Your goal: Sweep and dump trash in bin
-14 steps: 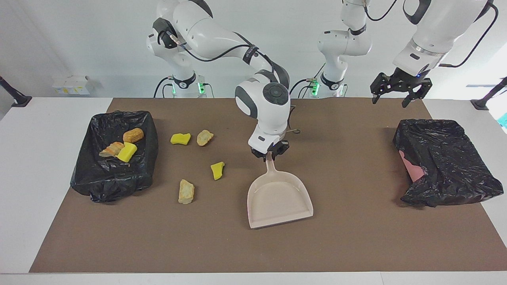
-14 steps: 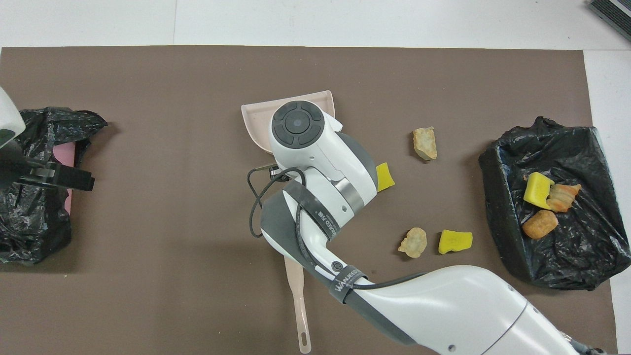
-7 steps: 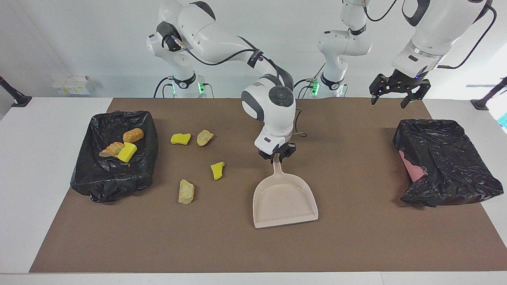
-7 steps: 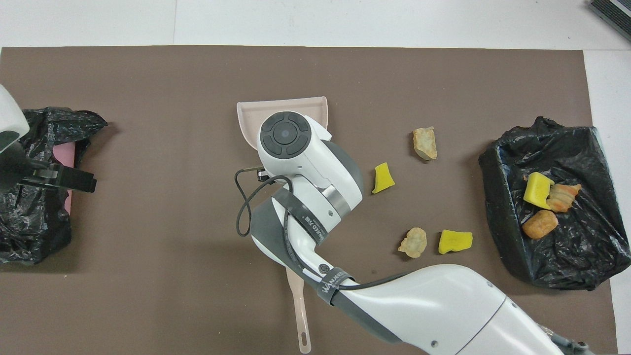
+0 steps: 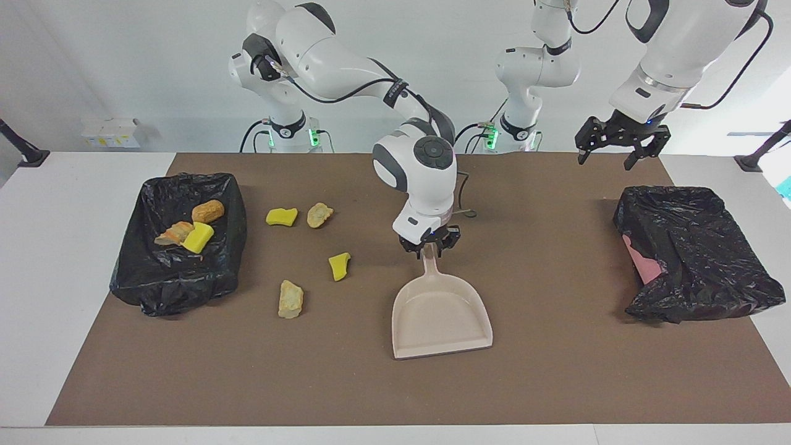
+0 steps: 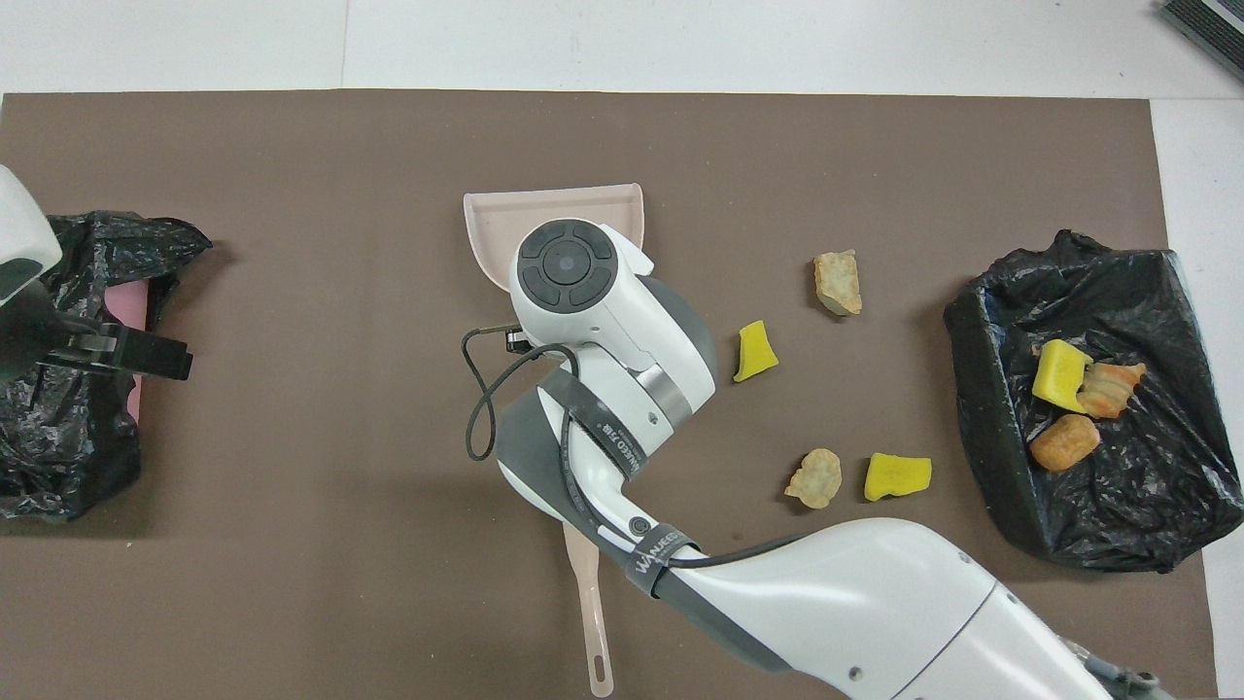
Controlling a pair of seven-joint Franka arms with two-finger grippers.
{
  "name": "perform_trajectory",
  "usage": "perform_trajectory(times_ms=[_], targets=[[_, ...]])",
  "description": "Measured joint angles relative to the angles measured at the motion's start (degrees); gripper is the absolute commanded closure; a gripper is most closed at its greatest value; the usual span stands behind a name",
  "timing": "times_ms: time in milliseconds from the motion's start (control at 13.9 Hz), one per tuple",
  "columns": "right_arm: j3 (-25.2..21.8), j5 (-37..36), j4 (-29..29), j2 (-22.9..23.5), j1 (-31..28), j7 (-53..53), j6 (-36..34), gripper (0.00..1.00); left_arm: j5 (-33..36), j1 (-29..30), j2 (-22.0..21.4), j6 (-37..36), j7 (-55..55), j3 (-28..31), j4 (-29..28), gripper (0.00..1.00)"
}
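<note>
At mid-worktop, on the brown mat [image 5: 556,383]: one beige plastic dustpan [image 5: 442,312], flat, handle pointing toward the robots, mouth away from them. Right hand [image 5: 429,247] sits at the handle's top; whether its fingers pinch the handle or have let go cannot be told. Left hand [image 5: 620,141], spread and empty, waits in the air over the mat near the crumpled black-bagged bin with a pink patch [image 5: 695,253] at the left arm's end. Trash, loose on the mat toward the right arm's end: two bright yellow sponge chunks [image 5: 282,216] [image 5: 338,266] and two tan bread-like pieces [image 5: 319,214] [image 5: 290,299]. Trash already in the open black-lined bin [image 5: 179,278]: one yellow chunk [image 5: 198,237] and two brown bread pieces [image 5: 207,211] [image 5: 175,233]. Handling note, as judgement: the pan mouth faces away from the scraps, so it should be turned toward them, lip pressed flat, and pushed slowly to avoid scattering light pieces.
</note>
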Motion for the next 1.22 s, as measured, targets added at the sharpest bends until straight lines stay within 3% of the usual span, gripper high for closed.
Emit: perform_trajectory(times_ms=[288, 432, 863, 1079, 1223], targets=[[0.27, 1.89, -0.51, -3.23, 0.12, 0.01, -3.37, 0.23, -0.02, -0.26, 1.4, 1.86, 0.0, -0.21, -0.19, 0.0], [0.71, 4.25, -4.36, -7.59, 0.45, 0.01, -4.87, 0.23, -0.02, -1.52, 2.88, 4.78, -0.22, -0.27, -0.5, 0.0], [1.03, 12.63, -28.67, -25.85, 5.5, 0.01, -4.47, 0.26, -0.08, -8.44, 9.37, 13.99, -6.47, -0.62, -0.81, 0.0], [1.05, 15.42, -40.79, -31.93, 8.84, 0.01, 1.98, 0.26, -0.09, -12.41, 12.52, 17.53, -11.15, -0.69, -0.88, 0.0], [1.05, 15.71, -45.81, -33.64, 10.22, 0.01, 3.93, 0.26, -0.1, -15.43, 14.76, 20.33, -15.58, -0.74, -0.97, 0.0]])
